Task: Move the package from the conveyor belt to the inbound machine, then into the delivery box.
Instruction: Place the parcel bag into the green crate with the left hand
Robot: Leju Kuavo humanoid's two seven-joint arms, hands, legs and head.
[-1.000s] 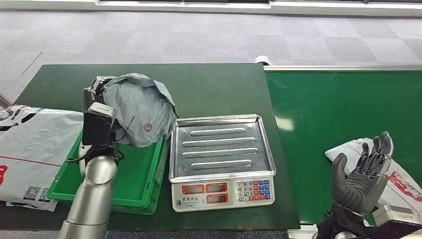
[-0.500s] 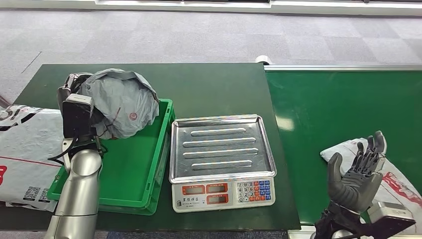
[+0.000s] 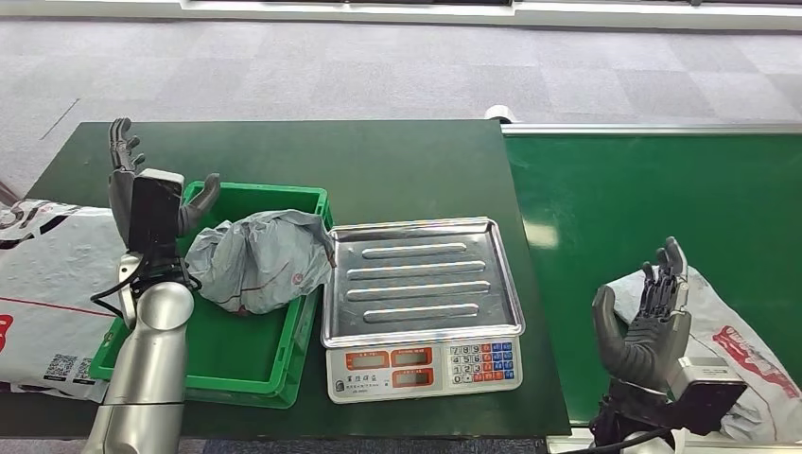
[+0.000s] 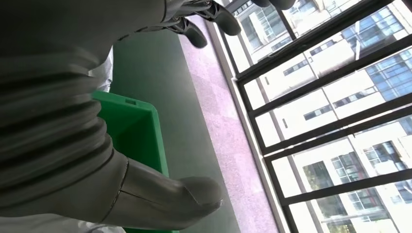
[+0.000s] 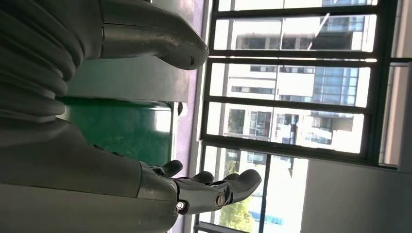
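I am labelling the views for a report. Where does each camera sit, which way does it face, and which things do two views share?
Head view: high on the body, facing forward and down at the scale, grey package in the green box; both arms, left hand, right hand.
Left wrist view: behind the left hand, facing windows.
Right wrist view: behind the right hand, facing windows.
Shared: green box, head and left wrist views.

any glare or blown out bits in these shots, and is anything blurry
Head view: sharp, with ceiling-light glare on the scale tray and a pale patch on the conveyor belt. Left wrist view: bright windows, the left hand soft and dim. Right wrist view: windows washed out, the right hand in shadow.
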